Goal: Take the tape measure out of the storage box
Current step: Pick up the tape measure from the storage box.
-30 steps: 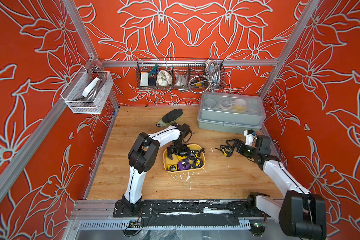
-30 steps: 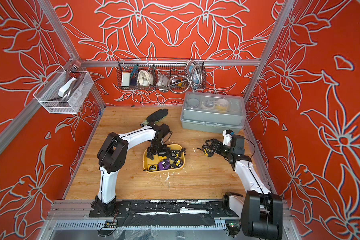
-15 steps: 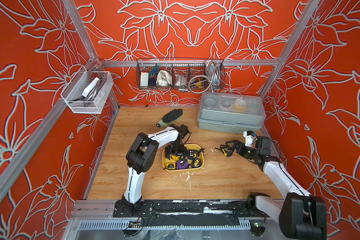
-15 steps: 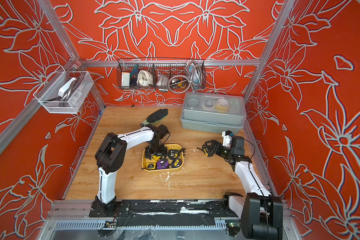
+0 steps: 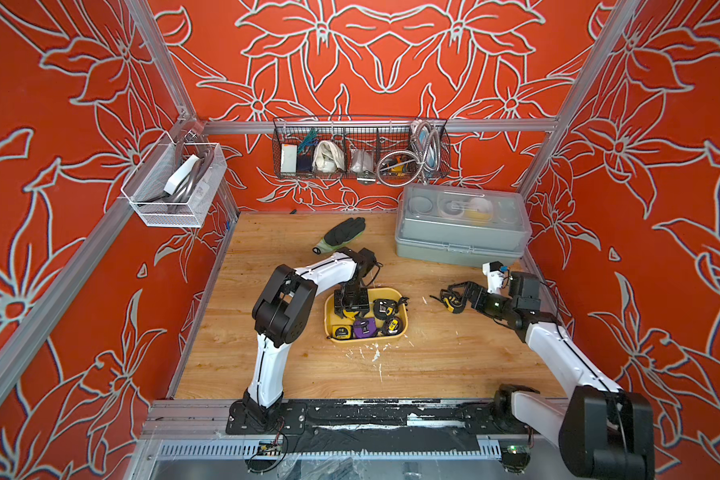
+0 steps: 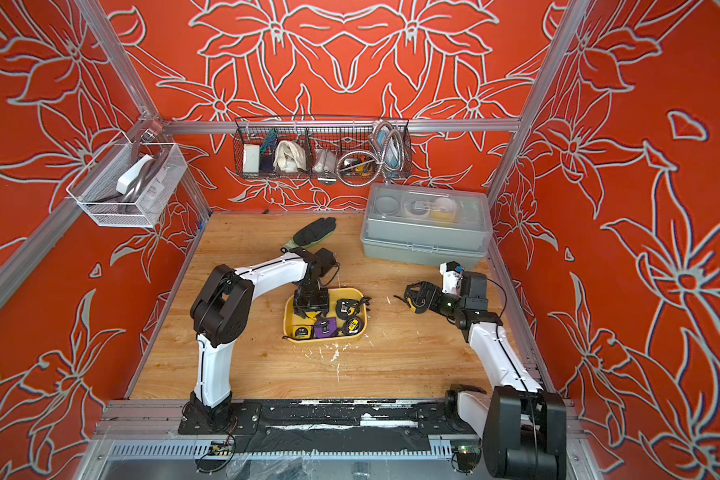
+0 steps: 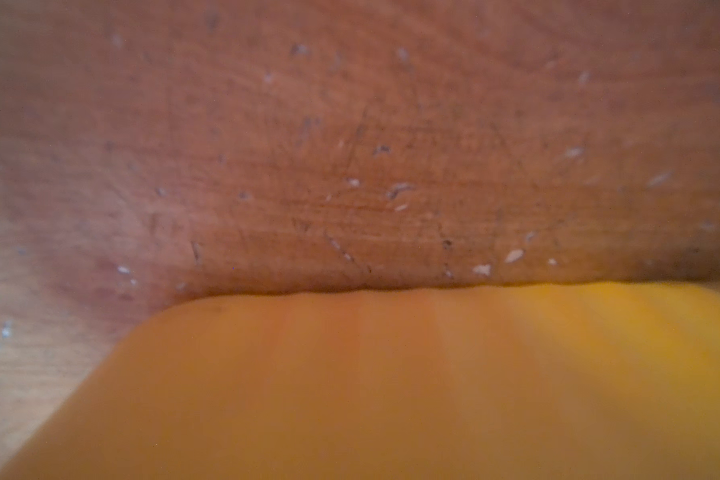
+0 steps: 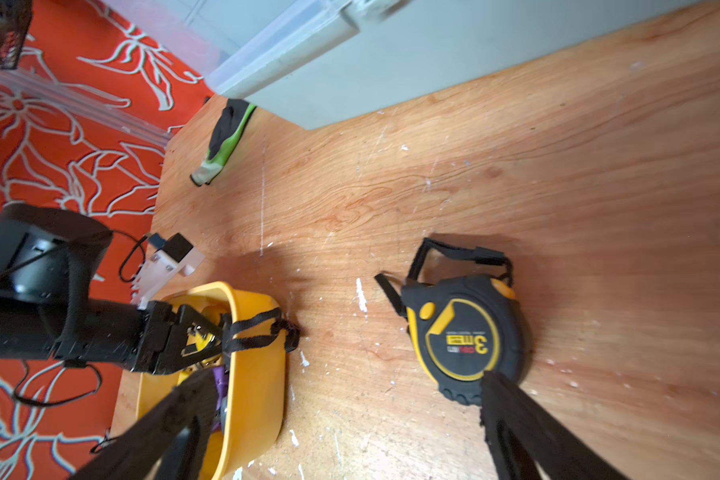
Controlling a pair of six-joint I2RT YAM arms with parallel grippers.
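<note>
The yellow storage box sits mid-table in both top views and holds several tape measures, among them a yellow one and a purple one. My left gripper reaches down into the box's far left part. In the right wrist view, the left gripper has its fingers closed in on a yellow-and-black tape measure there. The left wrist view shows the table top and the blurred box wall. My right gripper stands open over the table. Another black-and-yellow tape measure lies free by one finger.
A grey case with a clear lid stands at the back right. A black-and-green glove lies behind the left arm. A wire basket hangs on the back wall and a white mesh basket hangs on the left wall.
My left gripper has sunk deeper into the storage box and its jaws have narrowed from wide open. The right arm has barely moved.
</note>
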